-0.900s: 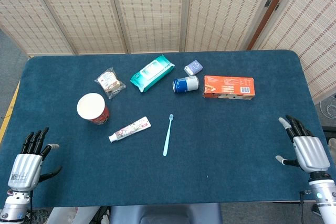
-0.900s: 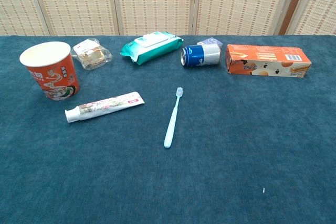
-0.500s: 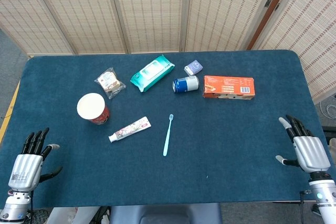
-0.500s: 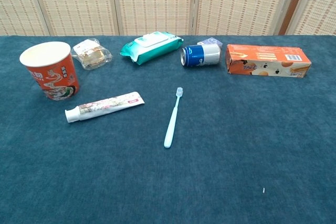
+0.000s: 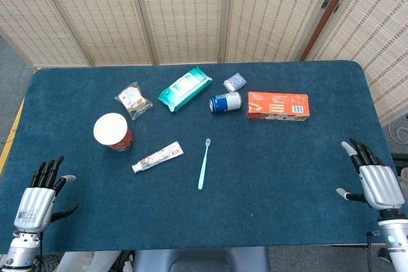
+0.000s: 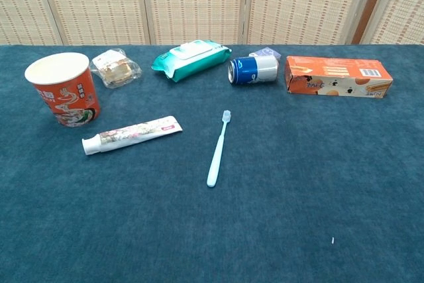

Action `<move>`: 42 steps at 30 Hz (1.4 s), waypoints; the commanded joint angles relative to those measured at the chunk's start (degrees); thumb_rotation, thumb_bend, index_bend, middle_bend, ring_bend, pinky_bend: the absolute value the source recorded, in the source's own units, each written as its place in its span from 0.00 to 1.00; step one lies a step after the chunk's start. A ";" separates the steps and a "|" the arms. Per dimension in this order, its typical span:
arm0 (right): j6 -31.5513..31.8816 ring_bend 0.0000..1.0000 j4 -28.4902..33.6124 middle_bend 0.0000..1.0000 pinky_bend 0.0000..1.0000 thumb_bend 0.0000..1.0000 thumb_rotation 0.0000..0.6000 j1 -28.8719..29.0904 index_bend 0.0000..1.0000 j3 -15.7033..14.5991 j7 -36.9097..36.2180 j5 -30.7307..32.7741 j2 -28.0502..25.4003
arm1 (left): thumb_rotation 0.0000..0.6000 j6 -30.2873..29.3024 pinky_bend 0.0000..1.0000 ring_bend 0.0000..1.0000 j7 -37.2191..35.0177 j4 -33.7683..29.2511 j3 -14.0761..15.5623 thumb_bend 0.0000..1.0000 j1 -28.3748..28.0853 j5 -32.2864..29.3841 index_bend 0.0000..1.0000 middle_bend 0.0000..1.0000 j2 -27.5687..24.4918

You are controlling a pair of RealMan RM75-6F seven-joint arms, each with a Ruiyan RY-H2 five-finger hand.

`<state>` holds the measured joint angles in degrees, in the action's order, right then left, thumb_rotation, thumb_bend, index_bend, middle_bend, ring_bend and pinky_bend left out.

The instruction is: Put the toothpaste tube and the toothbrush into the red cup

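Both my hands have stayed almost still since a moment ago; nothing on the cloth has shifted. My left hand (image 5: 35,205) hovers at the near left corner, fingers spread apart and holding nothing. My right hand (image 5: 377,183) sits at the near right edge, likewise spread wide and empty. The red cup (image 6: 63,89) stands upright on the left. The toothpaste tube (image 6: 131,134) lies flat just beside it, toward the middle. The toothbrush (image 6: 218,148) lies flat near the tube, apart from it, bristle end pointing away from me. Farther back sit a wipes pack (image 5: 185,88), a blue can (image 5: 225,102) on its side and an orange box (image 5: 278,106).
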<state>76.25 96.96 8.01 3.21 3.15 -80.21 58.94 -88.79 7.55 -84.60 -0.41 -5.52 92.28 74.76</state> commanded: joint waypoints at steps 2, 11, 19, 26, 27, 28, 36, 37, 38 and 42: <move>0.30 0.00 0.03 0.04 0.25 0.00 1.00 -0.15 0.05 0.14 -0.29 0.10 -0.14 | 1.00 -0.19 0.00 0.00 -0.37 -0.77 0.36 0.07 -0.18 1.00 0.32 0.00 -0.22; 0.85 0.00 0.08 0.04 0.25 0.00 1.00 -0.41 0.05 0.54 -2.42 -0.07 -1.18 | 1.00 2.07 0.00 0.00 0.72 -10.51 2.23 0.00 -2.77 6.90 0.31 0.00 -4.57; 2.87 0.00 0.60 0.04 0.25 0.00 1.00 -1.49 0.05 0.74 -4.68 -0.78 -2.52 | 1.00 11.91 0.00 0.00 7.38 -19.23 0.96 0.00 -8.60 6.38 0.36 0.00 -6.34; 3.90 0.00 0.78 0.04 0.25 0.00 1.00 -2.17 0.05 0.88 -5.79 -0.96 -3.18 | 1.00 20.68 0.00 0.00 12.87 -23.86 -2.13 0.00 -13.98 0.55 0.39 0.00 -5.05; 3.90 0.00 0.76 0.04 0.25 0.00 1.00 -2.19 0.05 0.88 -5.93 -1.02 -3.24 | 1.00 21.58 0.00 0.00 13.83 -24.28 -2.39 0.00 -14.57 -0.10 0.39 0.00 -4.75; 3.84 0.00 0.73 0.04 0.25 0.00 1.00 -2.20 0.05 0.87 -6.15 -1.03 -3.34 | 1.00 22.66 0.00 0.00 15.30 -24.72 -2.68 0.00 -15.32 -0.79 0.39 0.00 -4.29; 3.58 0.00 0.56 0.04 0.25 0.00 1.00 -2.35 0.05 1.05 -7.45 -0.65 -3.93 | 1.00 28.32 0.00 0.00 23.31 -23.27 -5.41 0.00 -20.35 -6.81 0.39 0.00 1.15; 3.63 0.00 0.57 0.04 0.25 0.00 1.00 -2.40 0.05 1.06 -7.58 -0.67 -4.00 | 1.00 28.63 0.00 0.00 24.05 -22.58 -5.93 0.00 -20.97 -7.53 0.39 0.00 1.98; 3.68 0.00 0.56 0.04 0.25 0.00 1.00 -2.45 0.05 1.08 -7.75 -0.69 -4.07 | 1.00 28.93 0.00 0.00 25.02 -21.63 -6.56 0.00 -21.71 -8.53 0.39 0.00 3.11; 3.69 0.00 0.40 0.04 0.25 0.00 1.00 -2.51 0.05 1.18 -8.23 -0.63 -4.18 | 1.00 29.67 0.00 0.00 27.37 -19.12 -8.17 0.00 -23.75 -12.11 0.38 0.00 6.39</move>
<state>79.95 97.38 5.50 4.38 -5.08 -80.86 54.77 -59.72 34.06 -104.92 -7.65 -28.19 81.59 79.80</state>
